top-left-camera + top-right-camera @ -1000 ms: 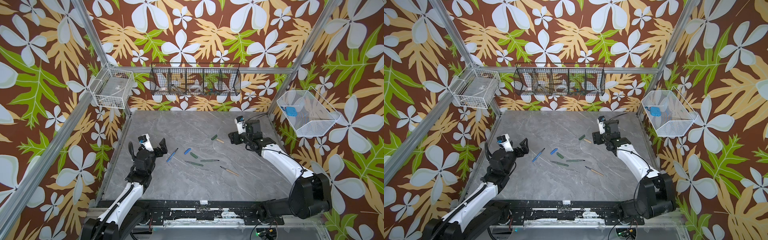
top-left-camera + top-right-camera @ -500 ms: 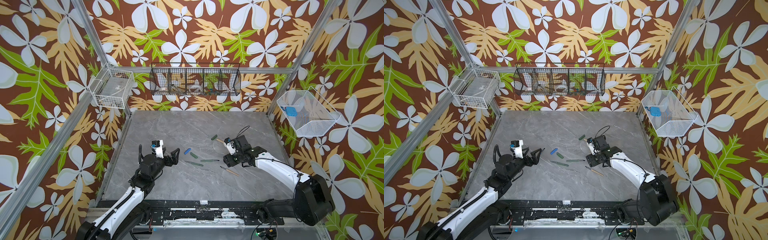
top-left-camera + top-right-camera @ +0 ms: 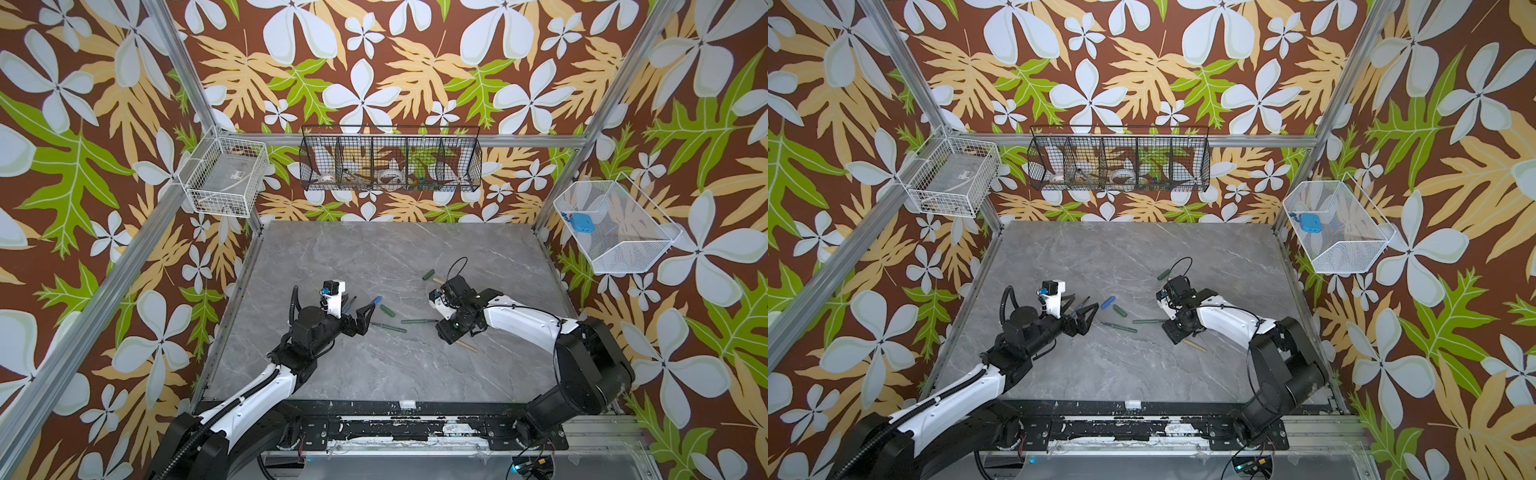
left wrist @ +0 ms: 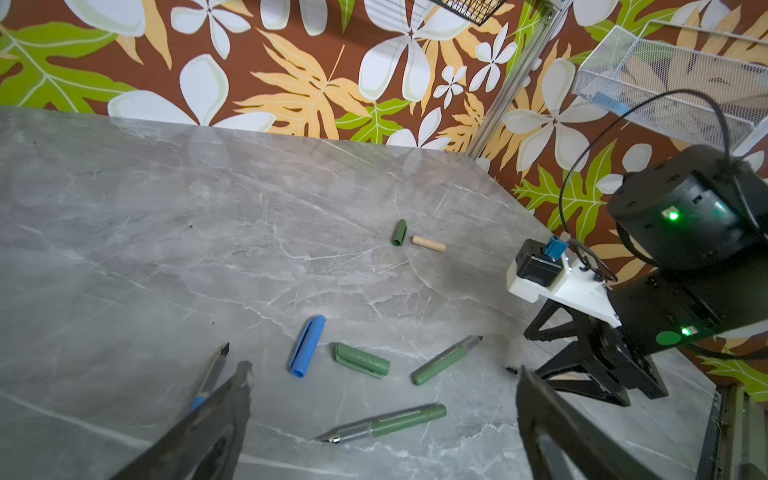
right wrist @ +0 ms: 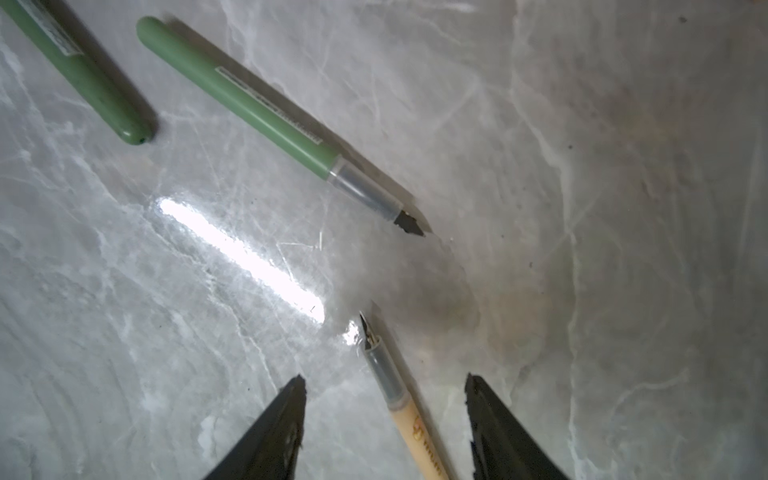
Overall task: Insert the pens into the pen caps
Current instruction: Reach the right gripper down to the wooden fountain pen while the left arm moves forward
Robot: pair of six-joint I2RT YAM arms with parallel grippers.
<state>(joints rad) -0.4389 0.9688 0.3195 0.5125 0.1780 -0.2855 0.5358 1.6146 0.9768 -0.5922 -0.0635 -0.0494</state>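
Nothing capped: pens (image 4: pixel 386 424) and caps (image 4: pixel 307 345) all loose. Left gripper (image 4: pixel 383 369) wide open, empty; right gripper (image 5: pixel 384 377) half-open straddling tan pen (image 5: pixel 411 419), no grip.

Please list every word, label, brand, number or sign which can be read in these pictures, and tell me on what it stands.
No text can be read with certainty.
On the tan pen: orange print on the barrel, blurred and cut off by the picture's edge.
On the nearer green pen: a pale label strip with print, too small to read.
On the farther green pen: a similar label strip, also unreadable.
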